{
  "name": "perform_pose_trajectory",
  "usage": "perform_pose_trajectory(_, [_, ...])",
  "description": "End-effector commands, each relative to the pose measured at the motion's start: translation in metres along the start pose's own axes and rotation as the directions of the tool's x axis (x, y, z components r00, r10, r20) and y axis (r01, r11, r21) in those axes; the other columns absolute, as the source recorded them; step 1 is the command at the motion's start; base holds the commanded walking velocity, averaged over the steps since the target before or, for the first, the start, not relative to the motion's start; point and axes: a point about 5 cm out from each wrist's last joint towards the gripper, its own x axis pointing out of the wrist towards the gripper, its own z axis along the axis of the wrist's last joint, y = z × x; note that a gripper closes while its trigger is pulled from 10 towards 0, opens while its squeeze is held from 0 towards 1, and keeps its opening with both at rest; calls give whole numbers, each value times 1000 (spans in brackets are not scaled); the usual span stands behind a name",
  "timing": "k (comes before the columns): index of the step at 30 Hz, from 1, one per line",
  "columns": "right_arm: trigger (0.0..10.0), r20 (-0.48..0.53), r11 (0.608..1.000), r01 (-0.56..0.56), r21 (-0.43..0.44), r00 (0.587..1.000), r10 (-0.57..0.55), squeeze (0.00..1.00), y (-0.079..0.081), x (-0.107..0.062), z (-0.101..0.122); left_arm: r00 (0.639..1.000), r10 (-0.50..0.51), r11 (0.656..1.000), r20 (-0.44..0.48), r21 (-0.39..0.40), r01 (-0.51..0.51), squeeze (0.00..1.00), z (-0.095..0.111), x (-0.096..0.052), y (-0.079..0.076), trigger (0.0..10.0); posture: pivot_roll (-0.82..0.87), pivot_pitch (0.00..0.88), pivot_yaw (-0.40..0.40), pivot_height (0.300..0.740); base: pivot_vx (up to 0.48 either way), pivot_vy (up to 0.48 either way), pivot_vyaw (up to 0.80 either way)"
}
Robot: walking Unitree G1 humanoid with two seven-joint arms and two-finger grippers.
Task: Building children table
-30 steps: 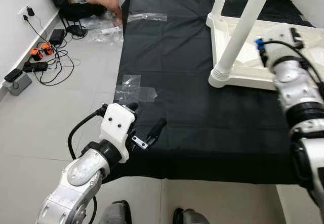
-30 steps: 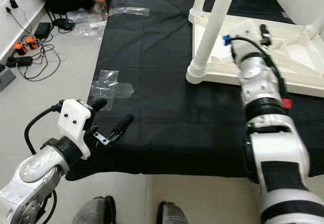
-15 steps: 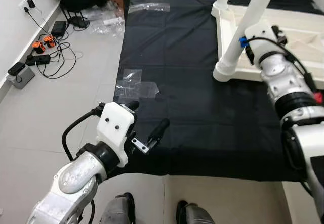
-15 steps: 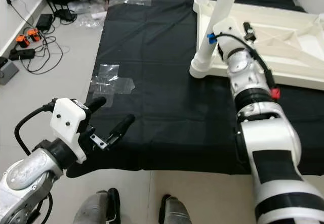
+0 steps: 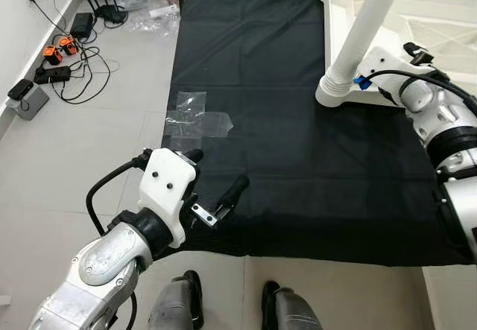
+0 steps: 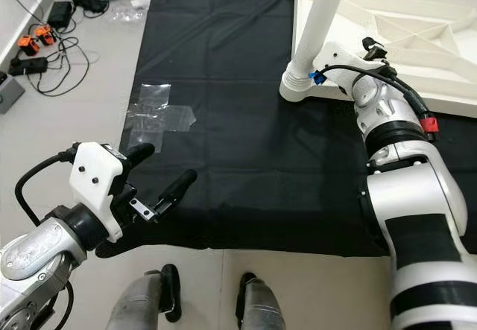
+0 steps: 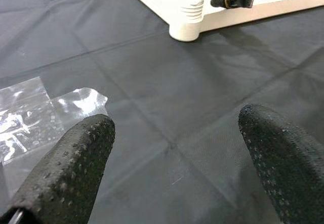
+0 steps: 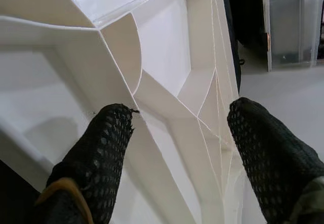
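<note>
Black cloth (image 5: pixel 283 121) covers a work table; nearest, left claw (image 5: pixel 216 185) hovers spread over its edge. Farther, the white table (image 5: pixel 417 24) lies upside down, leg (image 5: pixel 365 36) pointing up, right claw (image 8: pixel 177 148) spread over its underside.

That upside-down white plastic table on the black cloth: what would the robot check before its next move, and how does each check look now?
1. White plastic table lies upside down on the black cloth: ok.
2. White table leg stands upright in its corner socket: ok.
3. Right gripper open over the table's ribbed underside: ok.
4. Right gripper holding anything: not ok, empty.
5. Left gripper open above the cloth's near edge: ok.
6. Leg fully seated: cannot tell.
</note>
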Motion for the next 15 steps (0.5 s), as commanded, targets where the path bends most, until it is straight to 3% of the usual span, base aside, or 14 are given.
perform_pose_trajectory(1, [10000, -10, 994, -94, -51, 996, 93, 0, 14, -1, -6, 1000, -4, 1000, -27, 7, 5, 0, -1, -4, 0, 10000, 126, 368, -7, 740, 0, 0, 0])
perform_pose_trajectory(7, [10000, 71, 983, -181, -8, 981, 181, 0, 27, 0, 7, 1000, 3, 1000, -28, 11, -3, 0, -1, -4, 1, 10000, 126, 365, -10, 740, 0, 0, 0])
perform_pose_trajectory(11, [10000, 146, 951, -282, 124, 953, 264, 0, 39, -1, 18, 1000, 2, 1000, -26, 14, -2, 0, -1, -1, 2, 10000, 119, 352, -11, 740, 0, 0, 0])
perform_pose_trajectory(15, [10000, 188, 932, -330, 150, 935, 301, 0, 46, -2, 23, 1000, 4, 1000, -24, 16, -3, 0, -1, 0, 3, 10000, 117, 350, -11, 740, 0, 0, 0])
